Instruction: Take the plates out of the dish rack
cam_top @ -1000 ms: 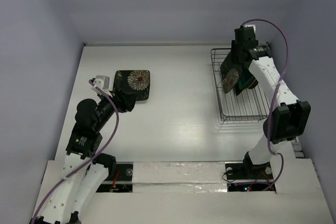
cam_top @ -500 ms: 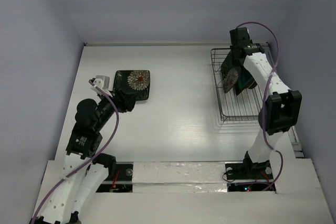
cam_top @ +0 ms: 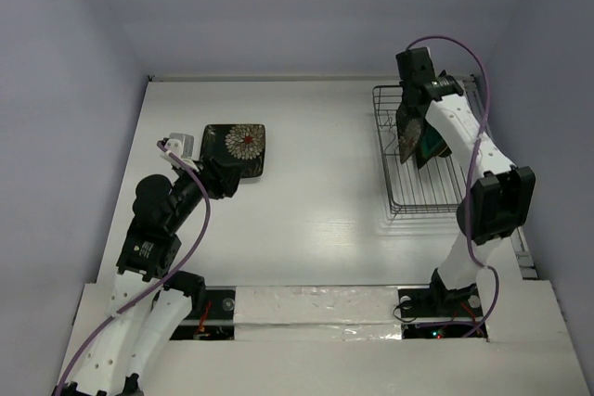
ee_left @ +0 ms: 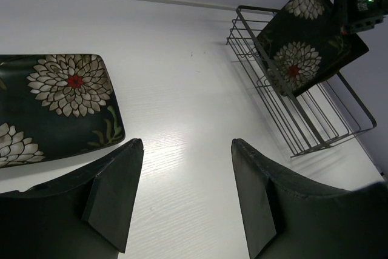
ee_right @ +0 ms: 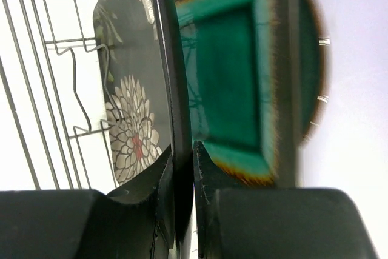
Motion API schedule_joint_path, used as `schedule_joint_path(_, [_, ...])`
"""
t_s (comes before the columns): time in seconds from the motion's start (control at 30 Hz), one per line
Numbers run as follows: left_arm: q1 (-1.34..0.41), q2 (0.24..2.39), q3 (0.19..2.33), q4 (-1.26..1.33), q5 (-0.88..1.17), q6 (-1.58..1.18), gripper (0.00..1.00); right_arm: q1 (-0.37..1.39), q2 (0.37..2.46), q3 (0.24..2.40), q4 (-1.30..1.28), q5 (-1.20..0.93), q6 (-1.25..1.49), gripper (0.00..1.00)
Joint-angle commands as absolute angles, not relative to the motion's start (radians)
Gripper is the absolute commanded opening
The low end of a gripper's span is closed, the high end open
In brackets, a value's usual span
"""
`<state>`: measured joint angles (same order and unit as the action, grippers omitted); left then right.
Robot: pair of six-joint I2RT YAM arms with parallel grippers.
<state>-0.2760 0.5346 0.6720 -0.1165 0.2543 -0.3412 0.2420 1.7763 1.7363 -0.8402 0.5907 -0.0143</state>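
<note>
The dish rack stands at the right of the table; it also shows in the left wrist view. My right gripper is shut on the edge of a black flower plate standing upright in the rack. The same plate shows in the left wrist view. A teal-centred square plate stands right behind it. Another black flower plate lies flat on the table at the left, seen also in the left wrist view. My left gripper is open and empty, at the near left corner of that plate.
White walls close in the table at the back and both sides. The rack sits close to the right wall. A white strip runs along the near edge by the arm bases.
My right arm has swung its wrist left and forward over the rack's back end, and the held plate now stands more edge-on. The left arm has not moved.
</note>
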Motion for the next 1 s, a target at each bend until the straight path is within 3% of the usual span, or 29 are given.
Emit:
schedule_joint_path(0.0, [-0.282,0.534,0.692,-0.069,0.264,-0.337,0.57,0.268,1.603,1.858,-0.765,0.718,-0.031,0.0])
schedule_joint_path(0.27, [-0.282,0.534,0.69,-0.068,0.264,-0.337,0.57,0.389,1.474,1.982,-0.798,0.72,0.063,0.0])
schedule_joint_path(0.37, [-0.273,0.532,0.692,-0.072,0.25,-0.342,0.57,0.503,1.414,1.895,-0.68,0.649,0.119,0.0])
schedule_joint_path(0.53, [-0.273,0.529,0.704,-0.112,0.166,-0.344,0.56,0.56,1.394,1.634,-0.235,0.21,0.388,0.0])
schedule_joint_path(0.63, [-0.273,0.522,0.706,-0.112,0.15,-0.344,0.35,0.604,1.462,1.546,0.025,0.024,0.582,0.0])
schedule_joint_path(0.67, [-0.273,0.522,0.704,-0.106,0.152,-0.345,0.21,0.642,1.518,1.551,0.117,0.015,0.628,0.0])
schedule_joint_path(0.77, [-0.273,0.517,0.703,-0.104,0.153,-0.347,0.04,0.684,1.635,1.618,0.146,0.023,0.681,0.0])
schedule_joint_path(0.97, [-0.273,0.505,0.706,-0.112,0.132,-0.35,0.0,0.729,1.859,1.568,0.395,0.063,0.961,0.0])
